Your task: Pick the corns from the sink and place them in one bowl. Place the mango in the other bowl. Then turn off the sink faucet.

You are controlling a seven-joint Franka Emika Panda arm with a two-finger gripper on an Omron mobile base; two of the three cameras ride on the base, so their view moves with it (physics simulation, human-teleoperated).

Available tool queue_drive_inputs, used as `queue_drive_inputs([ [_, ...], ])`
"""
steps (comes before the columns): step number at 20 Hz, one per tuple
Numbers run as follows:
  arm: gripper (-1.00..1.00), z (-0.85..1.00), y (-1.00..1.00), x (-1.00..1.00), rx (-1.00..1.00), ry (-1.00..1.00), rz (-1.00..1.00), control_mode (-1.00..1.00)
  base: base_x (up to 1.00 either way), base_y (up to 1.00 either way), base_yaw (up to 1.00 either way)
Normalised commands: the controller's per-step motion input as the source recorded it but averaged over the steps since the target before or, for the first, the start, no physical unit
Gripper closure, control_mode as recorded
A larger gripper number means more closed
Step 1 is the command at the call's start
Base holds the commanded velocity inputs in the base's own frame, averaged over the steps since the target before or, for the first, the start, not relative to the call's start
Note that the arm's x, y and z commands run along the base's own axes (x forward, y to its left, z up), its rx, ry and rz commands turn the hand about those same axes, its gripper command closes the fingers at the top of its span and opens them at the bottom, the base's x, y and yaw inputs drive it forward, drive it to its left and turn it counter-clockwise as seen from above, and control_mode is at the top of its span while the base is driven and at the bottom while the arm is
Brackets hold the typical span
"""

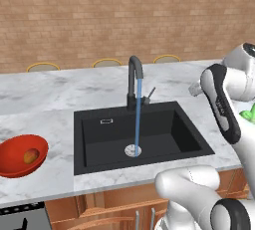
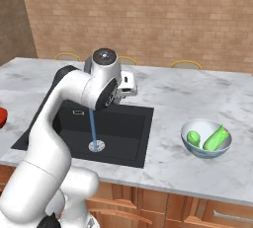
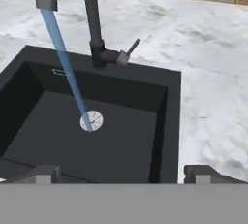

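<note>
On your far left in the left base view you have the wide shallow glossy red bowl on the white-grey marble counter, with the small oval orange-red mango lying inside it. Move right and you reach the large black rectangular sink set into the marble; its basin holds nothing but the small round silver drain. Behind the basin stands the tall dark grey gooseneck faucet, and you can see a blue stream of water running from its spout down onto the drain. The thin grey lever handle sticks out from the right side of the faucet's base, angled upward.

Further right, your two-finger gripper hangs above the front edge of the sink, its camera looking over the basin toward the faucet and the lever. Its two dark fingertips stand far apart at the bottom of the hand view, spread wide with nothing between them.

At your far right in the right base view, the round pale white-blue bowl sits on the counter well apart from the sink, and a small rounded green vegetable and a longer bright green one lie inside it, side by side
</note>
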Motion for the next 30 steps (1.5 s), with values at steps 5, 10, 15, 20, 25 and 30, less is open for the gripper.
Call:
queue_drive_inputs([
  [5,-1.0,-0.09,0.0,0.0,0.05,-0.01,0.59,-1.0,0.0,0.0,0.0],
  [10,-1.0,-0.27,0.03,0.05,-0.03,-0.12,0.67,-1.0,0.0,0.0,0.0],
  [15,-1.0,-0.22,0.19,0.01,-0.03,-0.23,0.11,-1.0,0.0,0.0,0.0],
  [20,-1.0,-0.28,0.05,0.03,0.04,-0.28,-0.11,-1.0,0.0,0.0,0.0],
  [25,-1.0,-0.05,0.06,0.2,0.21,-0.14,-0.13,-1.0,0.0,0.0,0.0],
  [30,-1.0,0.0,0.06,0.37,0.32,-0.02,-0.01,-1.0,0.0,0.0,0.0],
])
